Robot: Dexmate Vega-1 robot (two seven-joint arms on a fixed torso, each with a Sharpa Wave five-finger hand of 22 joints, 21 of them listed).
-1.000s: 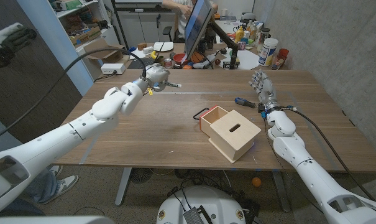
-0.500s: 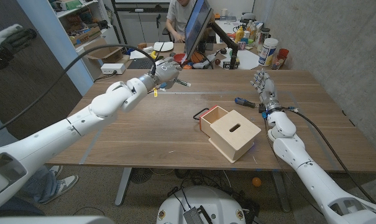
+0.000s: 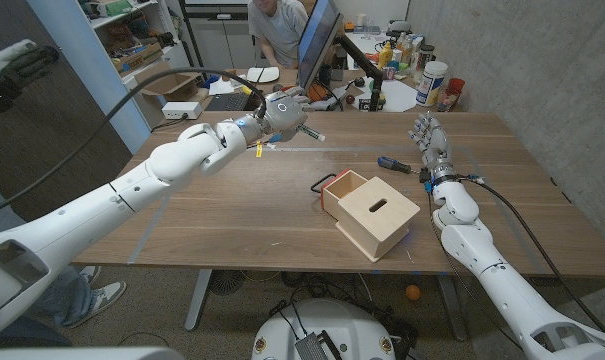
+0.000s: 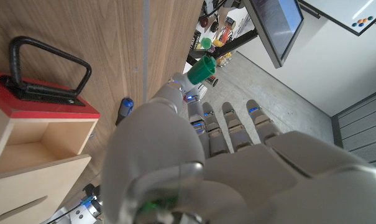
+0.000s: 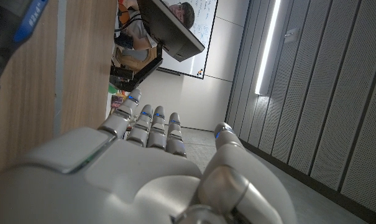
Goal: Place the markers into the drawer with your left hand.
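Observation:
My left hand [image 3: 282,108] is raised over the far middle of the table and holds a green-capped marker [image 4: 203,68], whose tip [image 3: 312,133] points toward the drawer side. The wooden drawer box [image 3: 377,215] sits in the table's middle right, its drawer [image 3: 342,188] pulled out with a red front and black handle [image 4: 45,68]; the drawer's inside [image 4: 38,134] looks bare. A blue screwdriver [image 3: 394,164] lies on the table between the box and my right hand [image 3: 429,140], which stands upright with fingers apart, holding nothing. The blue screwdriver [image 5: 20,31] lies close by that hand.
A monitor [image 3: 317,40], bottles, cups and clutter line the far table edge. A person [image 3: 277,25] sits behind the monitor. A white box [image 3: 180,112] sits at the far left corner. A tape line [image 3: 342,150] crosses the tabletop.
My left hand has carried the marker to the right and farther from me, toward the drawer side. The person behind the monitor has shifted. My right hand stays put.

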